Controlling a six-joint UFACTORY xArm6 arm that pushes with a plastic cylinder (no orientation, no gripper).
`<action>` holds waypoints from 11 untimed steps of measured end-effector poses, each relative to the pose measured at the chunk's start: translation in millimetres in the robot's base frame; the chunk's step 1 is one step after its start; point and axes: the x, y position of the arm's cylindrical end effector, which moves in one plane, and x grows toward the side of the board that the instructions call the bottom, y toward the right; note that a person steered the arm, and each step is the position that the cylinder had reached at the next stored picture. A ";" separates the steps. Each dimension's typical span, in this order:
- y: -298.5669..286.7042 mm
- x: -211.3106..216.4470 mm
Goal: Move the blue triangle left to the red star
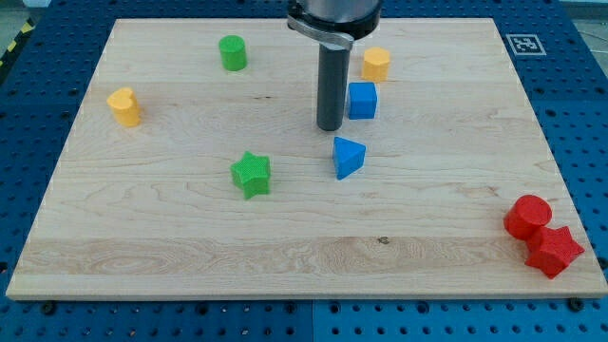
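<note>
entry: desk [285, 247], pale wood board, largest item, carries everything below.

entry: my tip [330, 127]. this tool is a bare rod with no jaws, so it is neither clenched nor released and grasps nothing. it stands just above the blue triangle, toward the view's top, apart from it, with the blue cube [362, 100] just to its right.

step in hand, my judgement: the red star lies far off toward the view's bottom right of the blue triangle, at the desk edge. i would bring my tip round to the triangle's upper-left side and push through its middle, in short corrected strokes, so it does not spin off the rod. stop on the star's left, clear of the red cylinder [527, 216].

entry: red star [554, 251], touching the red cylinder.

entry: blue triangle [347, 158], small wedge, saturated blue, one point facing the view's right, lying flat, free of neighbours; green star [251, 175] well to its left.
</note>
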 end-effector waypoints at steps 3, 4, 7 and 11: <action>-5.4 21.6; -5.4 23.4; 17.5 53.6; 48.7 68.8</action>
